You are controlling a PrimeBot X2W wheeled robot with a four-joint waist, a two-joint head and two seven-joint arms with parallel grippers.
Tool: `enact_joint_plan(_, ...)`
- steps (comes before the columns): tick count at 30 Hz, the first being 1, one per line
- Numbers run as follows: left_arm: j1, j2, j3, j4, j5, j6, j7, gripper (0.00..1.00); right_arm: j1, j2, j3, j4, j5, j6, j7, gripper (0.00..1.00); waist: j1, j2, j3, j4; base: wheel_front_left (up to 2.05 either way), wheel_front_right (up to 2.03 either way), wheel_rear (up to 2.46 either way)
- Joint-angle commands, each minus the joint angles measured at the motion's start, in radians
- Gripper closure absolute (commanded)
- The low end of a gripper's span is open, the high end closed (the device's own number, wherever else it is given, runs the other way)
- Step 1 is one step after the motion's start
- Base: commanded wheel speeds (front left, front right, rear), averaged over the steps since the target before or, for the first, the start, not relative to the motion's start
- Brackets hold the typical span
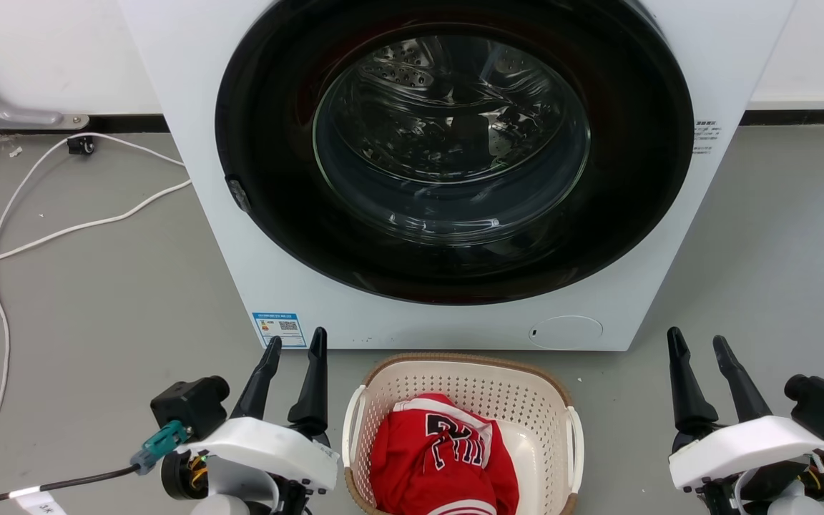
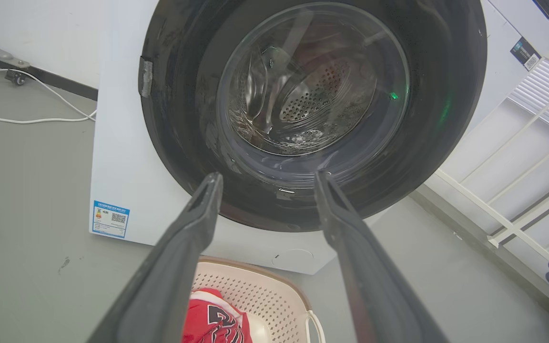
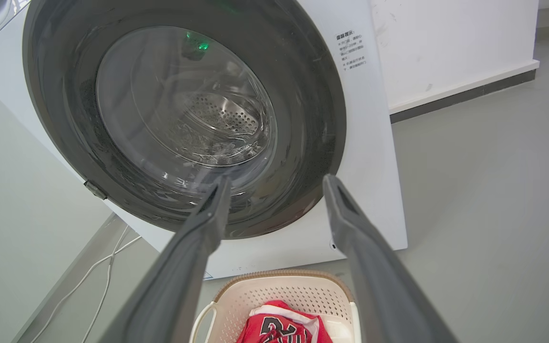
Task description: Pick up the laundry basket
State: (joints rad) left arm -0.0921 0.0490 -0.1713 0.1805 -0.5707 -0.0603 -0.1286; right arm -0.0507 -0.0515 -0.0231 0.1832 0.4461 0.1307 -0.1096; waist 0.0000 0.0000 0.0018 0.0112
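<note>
Scene: a white front-loading washing machine (image 1: 183,71) stands on a grey floor (image 1: 97,307), its round glass door (image 1: 451,136) shut and ringed in black
Laundry basket: the cream perforated laundry basket (image 1: 498,390) sits upright on the floor just before the machine's lower front, below the door, open top facing up
Load: a crumpled red jersey (image 1: 433,458) with black-and-white lettering lies inside it
Basket and hands: in the head view the basket lies between the two hands, touching neither; the left hand's white housing is just beside the left side handle (image 1: 352,422), while the right hand is farther from the right side handle (image 1: 575,436)
Left hand: the left hand (image 1: 297,338) hovers with its two dark fingers parted and nothing between them, tips pointing at the machine; from its own wrist the hand (image 2: 267,177) frames the door, the basket (image 2: 255,290) low between the fingers
Right hand: the right hand (image 1: 696,337) is likewise spread wide and empty; its wrist camera shows the basket low between the fingers
Heading: the brown woven-look rim's far curve faces the machine, the white handles face left and right toward the hands
Long axis: cannot be told, as the near end runs off the head view's bottom edge
Surroundings: a white cable (image 1: 61,232) trails across the floor on the left
</note>
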Motion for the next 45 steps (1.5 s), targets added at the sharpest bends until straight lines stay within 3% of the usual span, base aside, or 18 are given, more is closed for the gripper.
enact_joint_plan(1, -0.023, 0.004, -0.007, -0.008, 0.031, 0.005, -0.012, 0.00, -0.003, 0.000, 0.003, -0.009, -0.030, 0.000, -0.006, 0.00, 0.0000, 0.0000, 0.000, 0.000, 0.00, 0.00, 0.00)
enact_joint_plan(25, -0.024, 0.010, -0.067, 0.013, 0.269, 0.035, -0.071, 0.00, 0.017, 0.001, 0.013, -0.024, -0.274, 0.000, -0.015, 0.00, 0.0000, 0.0000, 0.001, 0.002, 0.00, 0.00, 0.00)
enact_joint_plan(45, -0.019, 0.006, -0.092, 0.041, 0.403, 0.047, -0.111, 0.00, 0.031, 0.001, 0.016, -0.024, -0.384, 0.000, -0.045, 0.00, 0.0000, 0.0000, -0.001, 0.005, 0.00, 0.00, 0.00)
